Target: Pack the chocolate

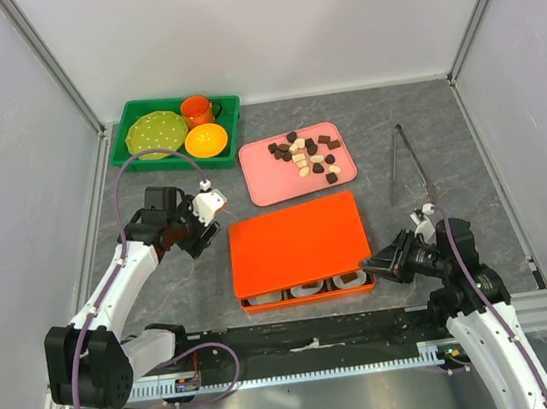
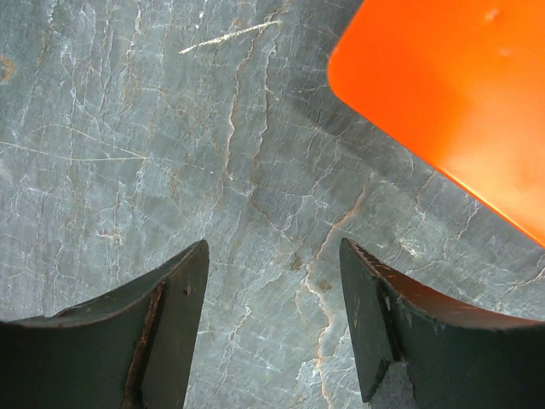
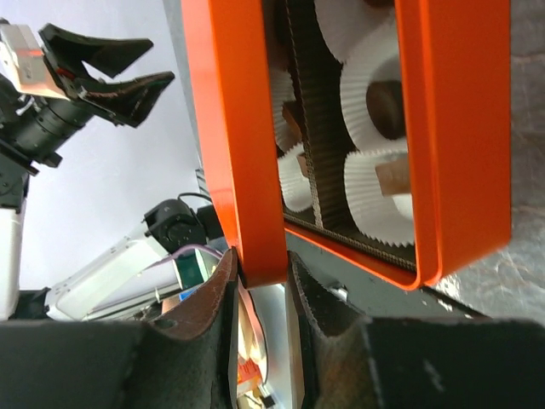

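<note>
The right gripper (image 1: pixel 370 264) is clamped on the lid's (image 1: pixel 299 241) near right corner, lifted off the box (image 1: pixel 311 297). The left gripper (image 1: pixel 215 204) is spread, empty, over the tabletop (image 1: pixel 182 277) beside the lid's far left corner. The chocolate (image 1: pixel 305 156) is heaped on the tray (image 1: pixel 264 191) toward the far edge.

chocolate (image 1: pixel 304 156) on tray (image 1: pixel 264 190) | tray behind box (image 1: pixel 311 298) | tongs (image 1: pixel 409 161) right of tray

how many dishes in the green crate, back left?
3 in the green crate: green plate at its left, orange mug back right, yellow bowl front right. Anything lying under them would be hidden.
</note>
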Robot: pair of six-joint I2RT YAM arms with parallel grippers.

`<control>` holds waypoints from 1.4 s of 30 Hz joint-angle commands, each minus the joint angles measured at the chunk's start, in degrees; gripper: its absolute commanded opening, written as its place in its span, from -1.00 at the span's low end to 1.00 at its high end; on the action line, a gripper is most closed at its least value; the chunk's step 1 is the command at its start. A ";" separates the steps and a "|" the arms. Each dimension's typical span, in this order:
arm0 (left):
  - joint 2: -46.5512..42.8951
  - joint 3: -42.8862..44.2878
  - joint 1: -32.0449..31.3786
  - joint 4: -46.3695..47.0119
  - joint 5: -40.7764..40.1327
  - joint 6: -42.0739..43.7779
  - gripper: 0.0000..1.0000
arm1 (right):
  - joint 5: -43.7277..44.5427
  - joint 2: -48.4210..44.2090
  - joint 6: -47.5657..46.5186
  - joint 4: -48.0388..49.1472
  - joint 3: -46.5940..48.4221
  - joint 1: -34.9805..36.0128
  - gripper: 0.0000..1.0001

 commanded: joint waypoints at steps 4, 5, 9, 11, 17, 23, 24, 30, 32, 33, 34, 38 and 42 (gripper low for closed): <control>-0.98 0.26 0.30 1.38 0.53 -0.30 0.39 | 4.56 -3.66 -4.79 -15.51 1.33 0.17 -0.56; -0.98 0.18 0.30 1.29 0.53 -0.30 0.39 | 4.91 -4.53 -4.79 -16.21 0.89 0.08 -0.55; -1.07 0.27 0.30 1.20 0.71 -0.30 0.39 | 5.88 -6.56 -4.88 -19.99 0.10 0.17 -0.35; -0.89 0.53 0.39 1.11 0.88 -0.30 0.39 | 5.97 -6.91 -4.79 -20.52 -0.34 0.25 -0.24; -0.45 1.14 0.30 0.59 1.23 -0.30 0.39 | 6.67 -4.72 -6.63 -21.66 0.18 0.17 0.59; -0.54 0.79 0.30 0.58 0.80 -0.04 0.39 | 6.94 -1.39 -12.07 -24.99 2.29 0.17 0.96; -0.72 0.79 0.30 0.41 0.71 -0.04 0.39 | 6.94 -0.94 -13.22 -25.96 2.82 0.25 0.96; -0.46 0.44 0.30 1.02 0.71 -0.13 0.39 | 10.71 2.40 -20.87 -32.39 12.82 0.08 0.96; 0.07 -0.09 0.30 2.86 0.18 -0.65 0.39 | 13.68 4.76 -22.54 -30.82 17.31 0.17 0.96; 0.33 -0.26 0.30 3.48 -0.08 -0.92 0.39 | 14.57 5.73 -22.81 -30.20 19.24 0.08 0.96; 1.12 -0.35 0.30 4.27 -0.35 -1.44 0.38 | 15.37 7.39 -23.16 -29.41 19.95 0.17 0.96; 3.93 0.44 0.30 8.40 -3.32 -4.07 0.38 | 18.53 8.73 -18.87 -22.30 19.96 0.08 0.07; 8.68 2.02 0.30 13.49 -6.23 -5.84 0.37 | 22.04 10.13 -16.57 -18.68 18.12 0.17 -0.49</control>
